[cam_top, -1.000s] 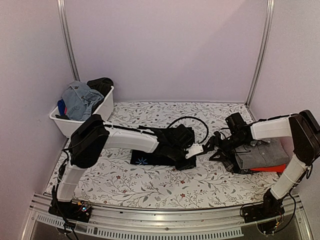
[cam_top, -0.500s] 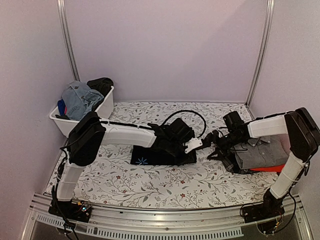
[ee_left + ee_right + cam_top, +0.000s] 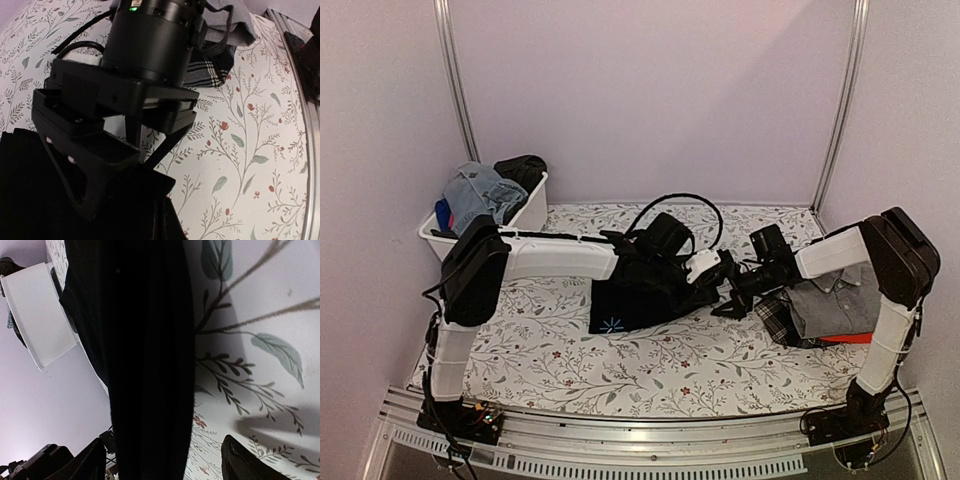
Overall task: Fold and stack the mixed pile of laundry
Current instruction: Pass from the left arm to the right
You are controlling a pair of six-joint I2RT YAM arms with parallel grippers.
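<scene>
Top view: the black garment [image 3: 638,300] lies on the floral tablecloth [image 3: 650,375], lilac walls [image 3: 650,100] behind, left gripper [image 3: 706,268] and right gripper [image 3: 730,300] at its right edge. Left wrist: the left's grip cannot be told. Right wrist: fingers [image 3: 92,462] spread wide, garment just ahead.

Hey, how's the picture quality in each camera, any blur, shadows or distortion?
Top external: even, soft light, sharp; the black garment reads as a flat dark patch. Left wrist: wide-angle bowing along the metal rail; floral tablecloth crisp. Right wrist: garment nearly pure black, leaf print magnified and soft, one shadow across it.
</scene>
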